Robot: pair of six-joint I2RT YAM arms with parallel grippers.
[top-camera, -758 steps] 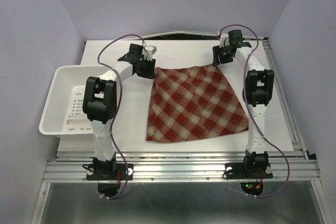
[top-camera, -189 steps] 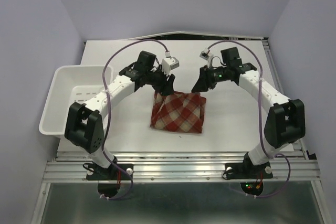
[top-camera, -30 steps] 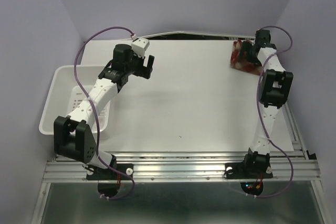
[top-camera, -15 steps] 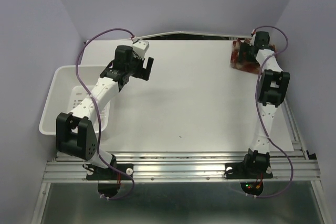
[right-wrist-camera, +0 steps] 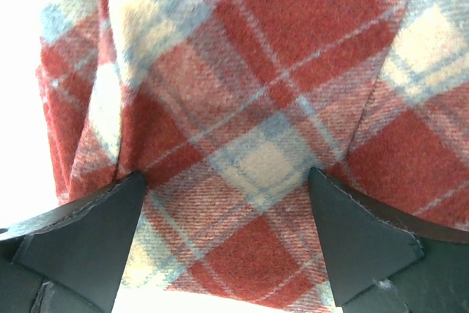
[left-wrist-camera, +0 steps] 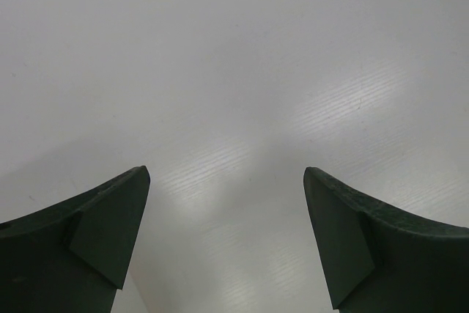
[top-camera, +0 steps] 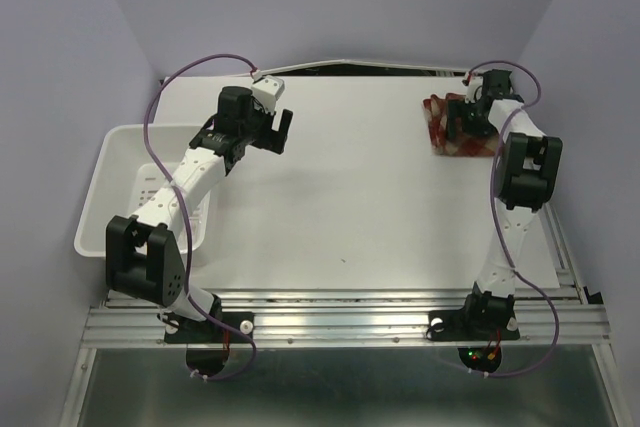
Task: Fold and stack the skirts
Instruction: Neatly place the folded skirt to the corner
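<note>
One plaid skirt [top-camera: 450, 131], in red and cream, lies folded into a small pad at the table's far right corner. My right gripper [top-camera: 470, 113] hangs at a slant over it. The right wrist view is filled with the skirt's check cloth [right-wrist-camera: 256, 93], and my right gripper [right-wrist-camera: 227, 181] stands open, one dark finger on each side of the cloth. My left gripper [top-camera: 281, 129] is open over bare white table [left-wrist-camera: 220, 49] at the far left, near the basket. In the left wrist view nothing lies between the fingers of my left gripper [left-wrist-camera: 227, 174].
A white perforated plastic basket [top-camera: 118, 150] stands at the table's left edge, partly under my left arm. The table's metal rail [top-camera: 340, 312] runs along the near edge. Purple walls close in on both sides and the back.
The folded skirt now lies a little further left and nearer than a second ago, and my right wrist has moved sideways, staying low. My left arm has risen over the last few seconds.
</note>
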